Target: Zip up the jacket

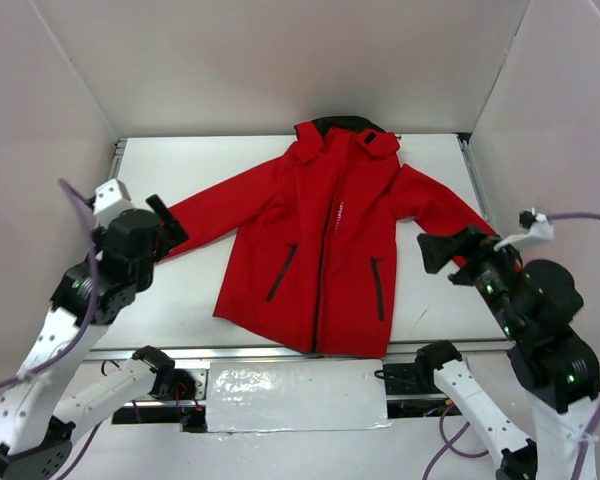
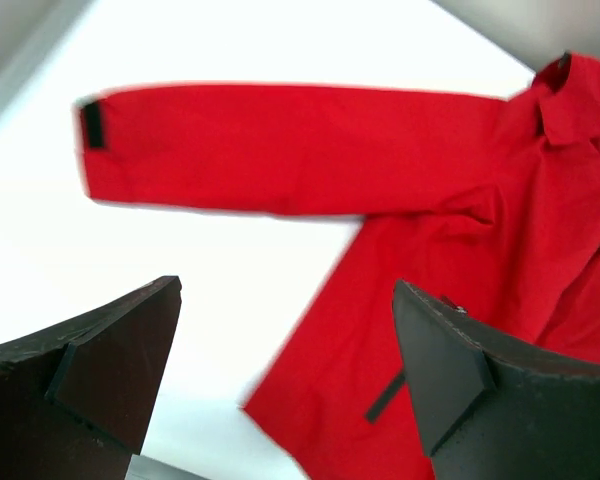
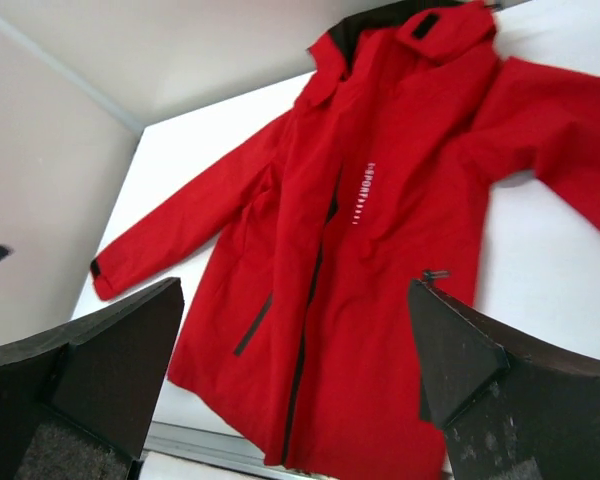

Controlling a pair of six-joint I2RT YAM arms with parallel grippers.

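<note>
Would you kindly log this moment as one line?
jacket: flat, front unzipped | left gripper: open, empty | right gripper: open, empty

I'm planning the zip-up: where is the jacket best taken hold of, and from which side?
Grip the hem at the foot of the front zipper, coming from the near side. The jacket lies flat, front up, with its hem nearest, and the zipper looks open, so closing likely starts there.

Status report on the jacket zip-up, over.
Open and empty: left gripper, right gripper, both off jacket. Jacket flat on table, front zipper appears unzipped. Nothing blocking.
</note>
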